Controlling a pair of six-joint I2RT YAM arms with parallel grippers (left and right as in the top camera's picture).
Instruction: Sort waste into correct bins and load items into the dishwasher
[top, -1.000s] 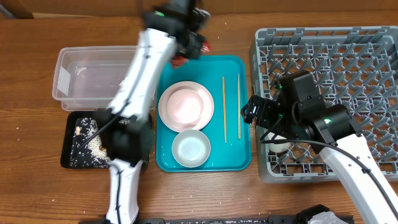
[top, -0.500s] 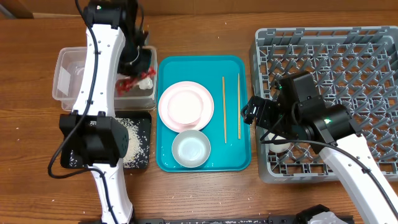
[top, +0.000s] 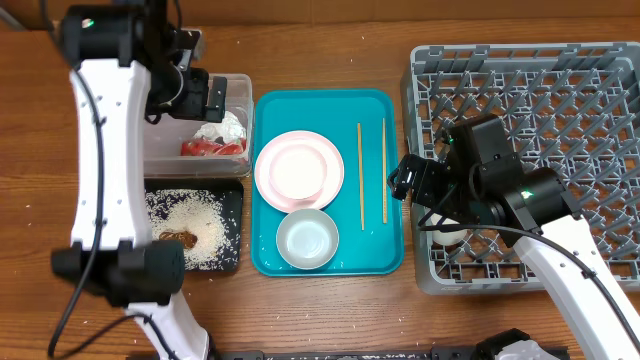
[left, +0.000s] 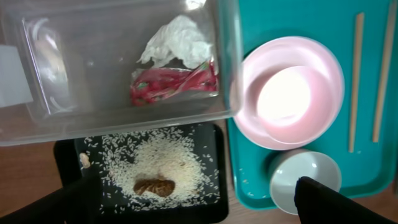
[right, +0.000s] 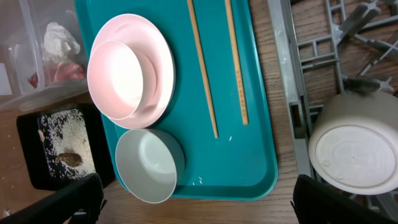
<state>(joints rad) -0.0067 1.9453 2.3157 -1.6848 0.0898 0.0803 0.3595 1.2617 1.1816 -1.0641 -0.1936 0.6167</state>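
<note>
The red foil wrapper (left: 174, 84) and the white napkin (left: 177, 43) lie in the clear tub (top: 160, 165). My left gripper (top: 203, 98) hangs open above them (left: 199, 211) and holds nothing. White rice (top: 190, 225) with a brown scrap (left: 152, 185) covers the black tray (top: 232, 262). On the teal tray (top: 385, 258) sit the plate (top: 292, 170), the bowl (top: 306, 240) and two chopsticks (top: 361, 175). My right gripper (top: 408, 180) is open and empty (right: 202, 211), over the gap between the teal tray and the grey dish rack (top: 540, 90). A white cup (right: 354, 152) rests upside down in the rack.
The rack fills the right side of the table, and my right arm reaches across its front left part. The clear tub and the black tray stand one behind the other, left of the teal tray. A few loose rice grains lie on the wood.
My left arm swung left from the teal tray's back edge to above the clear tub and opened; the red wrapper now lies in the tub. The right arm has not moved.
</note>
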